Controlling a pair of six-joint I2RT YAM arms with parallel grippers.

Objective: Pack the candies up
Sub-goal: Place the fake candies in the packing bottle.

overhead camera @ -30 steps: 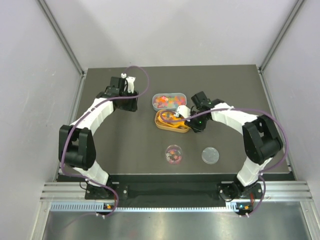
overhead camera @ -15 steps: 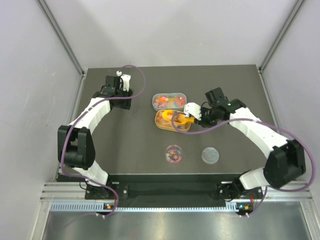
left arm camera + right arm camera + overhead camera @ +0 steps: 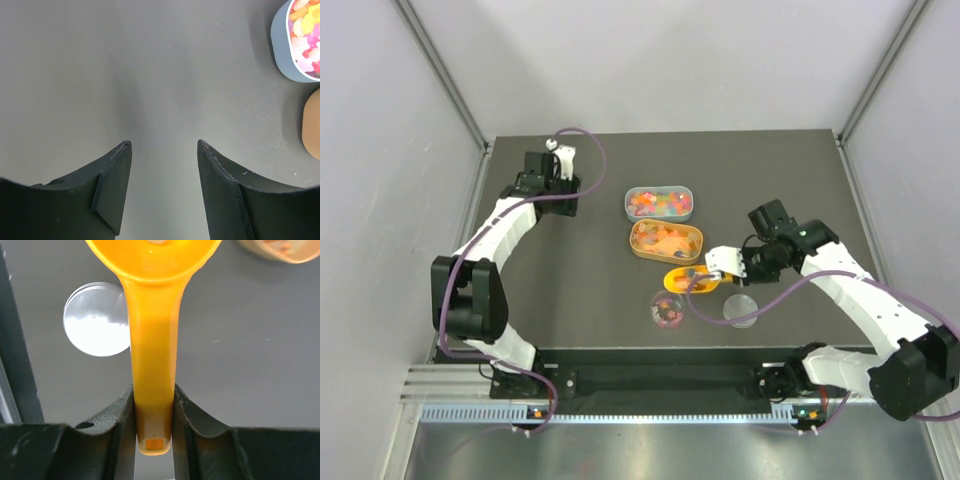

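I'm seeing the right hand (image 3: 153,395) clenching the handle of the orange scoop (image 3: 152,335), with its bowl hanging between the orange tray (image 3: 633,241) and the small round cup (image 3: 651,308), near the round lid (image 3: 741,309). Candies (image 3: 660,203) are lying in the blue-grey tub (image 3: 628,203), the tray and the cup. The left hand (image 3: 162,145) is hovering released over bare table (image 3: 150,60), well apart at the far left.

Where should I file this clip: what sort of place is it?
Likely a robot test cell: a dark table boxed in by plain grey panels, with an aluminium rail along its near edge.
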